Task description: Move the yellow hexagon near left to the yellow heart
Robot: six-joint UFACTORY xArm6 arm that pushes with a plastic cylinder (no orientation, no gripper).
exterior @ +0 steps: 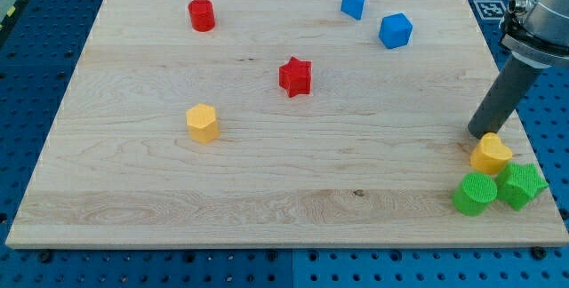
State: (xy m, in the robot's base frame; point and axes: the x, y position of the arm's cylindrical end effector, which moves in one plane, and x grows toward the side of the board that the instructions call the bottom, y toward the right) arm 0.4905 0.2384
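Observation:
The yellow hexagon (203,123) sits on the wooden board (267,190) left of centre. The yellow heart (491,155) lies near the board's right edge, toward the view's bottom. My tip (475,132) is at the lower end of the dark rod, just above and left of the yellow heart, touching or almost touching it. The tip is far to the right of the yellow hexagon.
A green cylinder (476,194) and a green star (521,186) sit just below the yellow heart. A red star (295,76) lies at centre, a red cylinder (202,14) at top left, a blue triangular block (354,3) and a blue cube (396,31) at top right.

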